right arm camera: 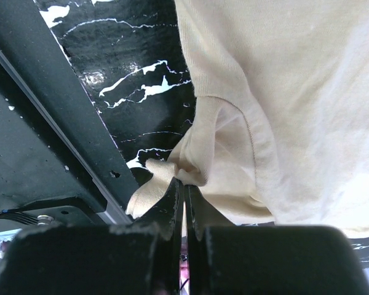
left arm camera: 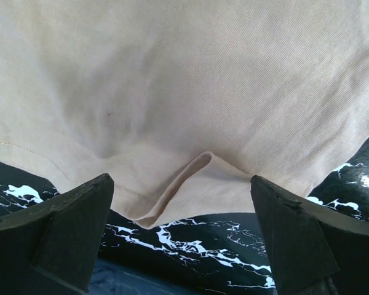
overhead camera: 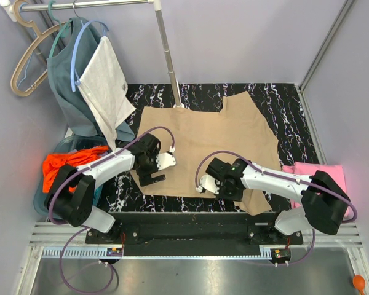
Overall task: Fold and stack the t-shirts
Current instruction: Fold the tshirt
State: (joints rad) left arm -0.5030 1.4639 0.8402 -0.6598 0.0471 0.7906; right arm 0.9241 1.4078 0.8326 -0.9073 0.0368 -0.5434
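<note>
**Mia:** Where is the tan t-shirt (overhead camera: pixel 215 141)?

**Ben:** We see it lying flat and spread out on the black table (overhead camera: pixel 277 98). It takes up most of the middle.

**Mia:** What about the left gripper (overhead camera: pixel 158 171)?

**Ben:** It is at the tan t-shirt's left edge. Its fingers (left arm camera: pixel 61 227) are spread wide apart. In the left wrist view we see the hem of the tan t-shirt just past them, with a small fold in it. We cannot tell if the fingers touch the cloth.

**Mia:** And the right gripper (overhead camera: pixel 206 183)?

**Ben:** It is at the tan t-shirt's near edge, the side by the arm bases. Its fingers (right arm camera: pixel 172 203) are pressed tight together. They pinch a bunched-up bit of that edge.

**Mia:** Do we see more shirts?

**Ben:** Yes. The pink t-shirt (overhead camera: pixel 323 175) lies just to the right of the tan t-shirt. The orange t-shirt (overhead camera: pixel 64 165) is crumpled up to the left of the tan t-shirt, in a blue tub (overhead camera: pixel 38 201). The teal t-shirt (overhead camera: pixel 67 86) hangs from a rail (overhead camera: pixel 86 5), behind the tan t-shirt and to its left. A white cloth (overhead camera: pixel 107 83) hangs in front of the teal one.
</note>
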